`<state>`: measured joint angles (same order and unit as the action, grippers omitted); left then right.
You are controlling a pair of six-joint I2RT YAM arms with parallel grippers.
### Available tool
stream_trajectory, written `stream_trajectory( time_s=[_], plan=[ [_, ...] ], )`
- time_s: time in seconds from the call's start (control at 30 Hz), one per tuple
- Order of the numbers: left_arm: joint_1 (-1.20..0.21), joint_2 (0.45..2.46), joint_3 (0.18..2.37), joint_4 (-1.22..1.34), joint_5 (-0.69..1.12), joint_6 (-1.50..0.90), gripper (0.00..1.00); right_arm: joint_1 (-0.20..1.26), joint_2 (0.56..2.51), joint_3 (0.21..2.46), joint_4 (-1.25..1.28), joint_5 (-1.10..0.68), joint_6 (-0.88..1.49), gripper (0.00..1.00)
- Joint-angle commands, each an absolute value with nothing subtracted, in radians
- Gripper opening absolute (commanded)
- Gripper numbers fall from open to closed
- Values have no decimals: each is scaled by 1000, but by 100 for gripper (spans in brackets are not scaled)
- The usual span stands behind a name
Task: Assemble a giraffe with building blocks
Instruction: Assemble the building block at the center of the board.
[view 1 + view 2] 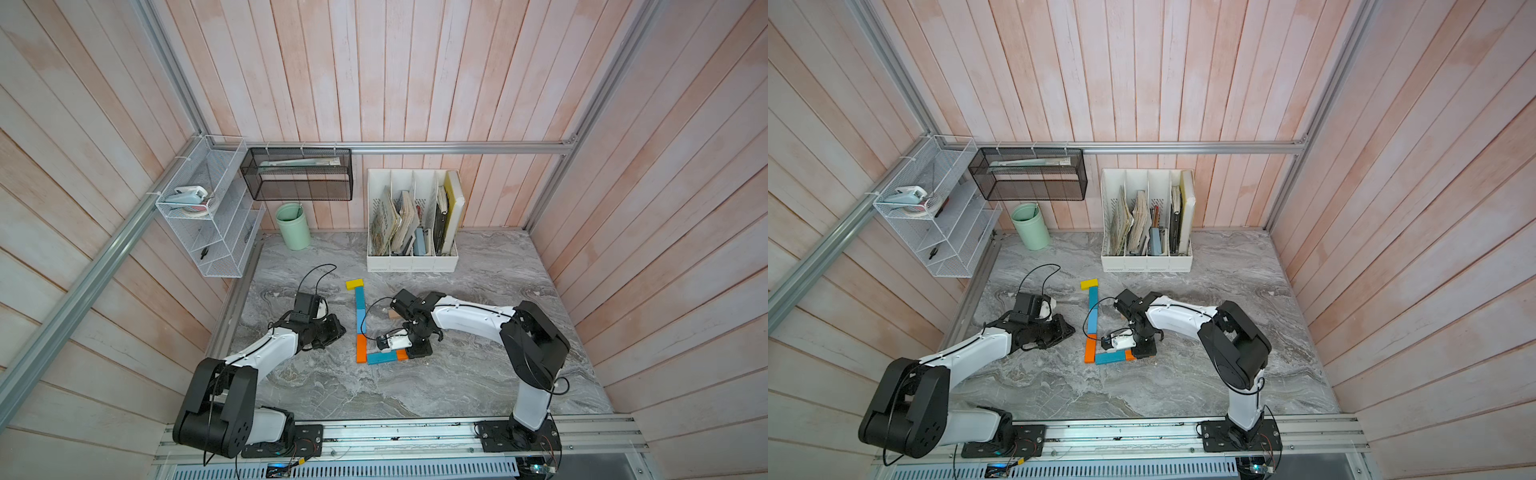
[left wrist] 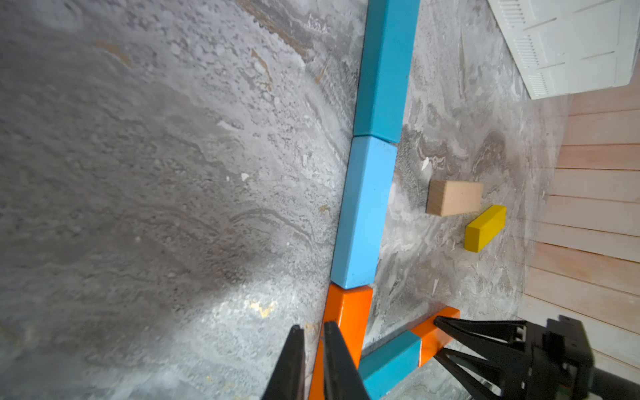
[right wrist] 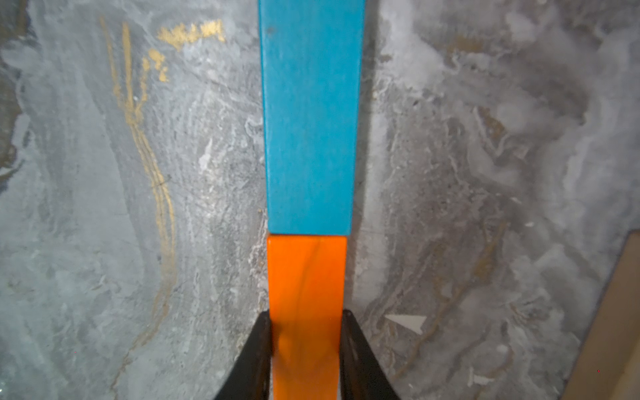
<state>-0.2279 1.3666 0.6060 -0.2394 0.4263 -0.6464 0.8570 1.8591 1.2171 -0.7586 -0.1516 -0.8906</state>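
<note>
The half-built giraffe (image 1: 360, 320) lies flat on the grey worktop (image 1: 457, 374) as an L, with its yellow head (image 1: 354, 284) farthest from the robot. The right end effector (image 3: 306, 313) grips the short orange block (image 3: 306, 277) by its long sides, its long axis in line with the teal body block (image 3: 310, 121) and touching that block's end. The left end effector (image 2: 313, 325), closed to a slit and empty, sits beside the base of the neck (image 2: 367, 207). The loose tan block (image 2: 453, 197) and yellow block (image 2: 485, 227), likely legs, lie on the right arm's side of the neck, so that arm is nearer; no writing is readable.
</note>
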Motion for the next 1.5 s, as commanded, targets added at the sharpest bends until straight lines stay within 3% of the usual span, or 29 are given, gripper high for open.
stream_trajectory(
  time_s=[0.0, 0.07, 0.17, 0.2, 0.23, 0.5, 0.67, 0.73, 0.77, 0.8, 0.83, 1.0, 1.03, 1.07, 1.1, 1.47],
  plan=[
    [-223, 1354, 628, -244, 425, -627, 16, 866, 1830, 1178, -763, -129, -873, 8],
    [-224, 1355, 626, -241, 425, -627, 16, 868, 1819, 1164, -752, -115, -867, 31],
    [-223, 1353, 624, -241, 425, -629, 16, 869, 1803, 1144, -735, -96, -858, 33],
    [-223, 1353, 624, -241, 425, -629, 16, 870, 1794, 1139, -727, -90, -856, 82],
    [-223, 1353, 625, -240, 425, -629, 16, 870, 1786, 1130, -717, -86, -854, 98],
    [-222, 1350, 621, -240, 426, -630, 16, 877, 1716, 1145, -655, -84, -800, 98],
    [-223, 1347, 620, -244, 425, -629, 16, 868, 1562, 1176, -525, -16, -657, 98],
    [-224, 1345, 620, -245, 423, -629, 16, 862, 1476, 1158, -394, 86, -513, 98],
    [-223, 1344, 620, -245, 420, -629, 16, 866, 1439, 1138, -296, 253, -387, 98],
    [-223, 1343, 619, -245, 419, -629, 16, 867, 1428, 1158, -305, 408, -244, 98],
    [-222, 1342, 618, -241, 420, -630, 16, 851, 1434, 1203, -378, 438, -154, 98],
    [-223, 1345, 608, -224, 433, -640, 16, 726, 1517, 1326, -644, 251, 123, 98],
    [-222, 1344, 606, -222, 435, -640, 16, 720, 1507, 1292, -637, 236, 154, 77],
    [-223, 1341, 602, -223, 436, -640, 16, 713, 1493, 1248, -626, 232, 201, 16],
    [-224, 1336, 596, -223, 437, -639, 16, 699, 1483, 1215, -631, 230, 256, 0],
    [-223, 1319, 556, -213, 444, -643, 16, 646, 1510, 965, -538, -98, 523, 0]
  ],
)
